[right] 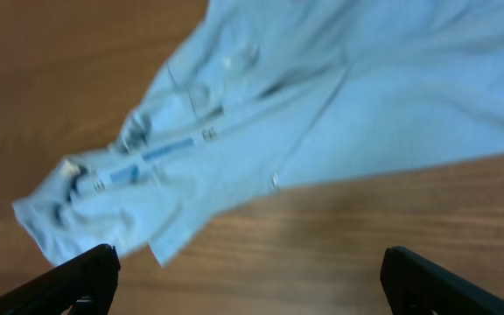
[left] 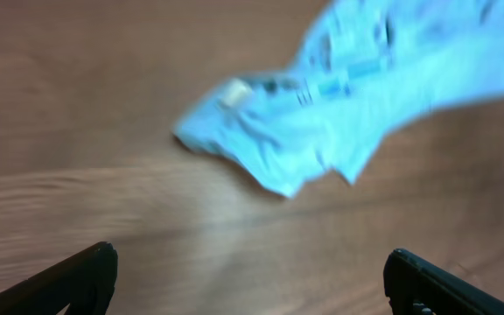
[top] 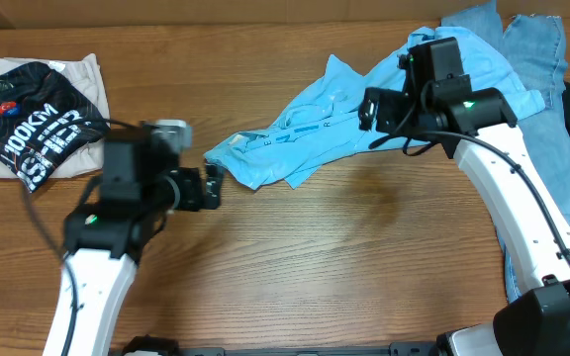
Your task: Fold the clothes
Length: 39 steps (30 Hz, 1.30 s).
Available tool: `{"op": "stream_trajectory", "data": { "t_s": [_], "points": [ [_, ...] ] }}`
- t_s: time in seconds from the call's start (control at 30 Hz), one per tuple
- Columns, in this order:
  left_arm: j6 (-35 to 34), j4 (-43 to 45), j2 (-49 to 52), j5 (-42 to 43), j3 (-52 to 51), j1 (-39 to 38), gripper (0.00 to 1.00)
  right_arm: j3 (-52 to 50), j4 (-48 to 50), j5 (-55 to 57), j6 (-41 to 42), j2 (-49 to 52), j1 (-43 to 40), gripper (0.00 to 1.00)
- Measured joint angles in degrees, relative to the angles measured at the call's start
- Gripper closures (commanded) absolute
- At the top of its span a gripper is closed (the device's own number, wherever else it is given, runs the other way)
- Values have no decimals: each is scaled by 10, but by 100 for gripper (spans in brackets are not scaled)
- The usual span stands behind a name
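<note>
Light blue tee (top: 310, 124) lies unfolded, crumpled in a long diagonal bunch on table (top: 364, 257) center-right, small print showing, upper end by jeans (top: 537, 59); L gripper (left: 249, 258) & R gripper (right: 249, 255) both spread wide, holding nothing.

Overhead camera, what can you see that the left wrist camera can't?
Only overhead: the off-white shirt with a black print and white lettering, the blue denim jeans, and the open right gripper. Only left wrist: nothing new, just a closer look at the open left gripper with its dark fingertips spread. Both: the crumpled light sky-blue T-shirt lying on the brown wooden table.
</note>
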Motion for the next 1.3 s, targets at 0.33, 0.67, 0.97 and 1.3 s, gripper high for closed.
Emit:
{"op": "stream_trajectory", "data": {
  "t_s": [0.33, 0.67, 0.97, 1.3],
  "points": [
    [-52, -22, 147, 21, 0, -40, 2, -8, -32, 7, -21, 0, 3, 0],
    [-86, 94, 296, 74, 0, -64, 8, -9, -42, 8, -24, 0, 2, 0],
    [-114, 245, 363, 92, 0, -105, 43, -9, -47, 8, -24, 0, 2, 0],
    [-118, 174, 353, 67, 13, -88, 96, -9, -55, 10, -24, 0, 2, 0]
  ]
}}
